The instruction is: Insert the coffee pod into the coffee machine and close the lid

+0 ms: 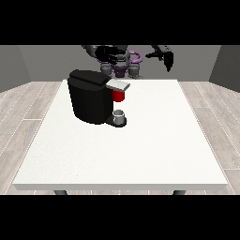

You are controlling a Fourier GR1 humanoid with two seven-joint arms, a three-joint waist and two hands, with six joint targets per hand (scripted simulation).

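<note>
A large white table with a flat matte top and a thin pale edge fills most of the front view, standing on a floor of grey wood-look planks. On its far left part sits the coffee machine, a boxy black body with rounded corners and a dull, plastic-looking surface. From its upper front a grey lid juts out to the right as a flat slab, lying nearly level over a red holder (whether the lid is fully shut I cannot tell). Below that, on the machine's low black base, stands a small grey cup, round and open at the top. The coffee pod itself I cannot pick out as a separate thing; only the red part under the lid shows. Behind the table the robot's dark torso shows small, with purple parts. The hand at the view's left hangs above and behind the machine, apart from the lid, and how its fingers lie I cannot tell. The hand at the view's right is raised well apart from the machine, its dark fingers pointing downward and holding nothing.
</note>
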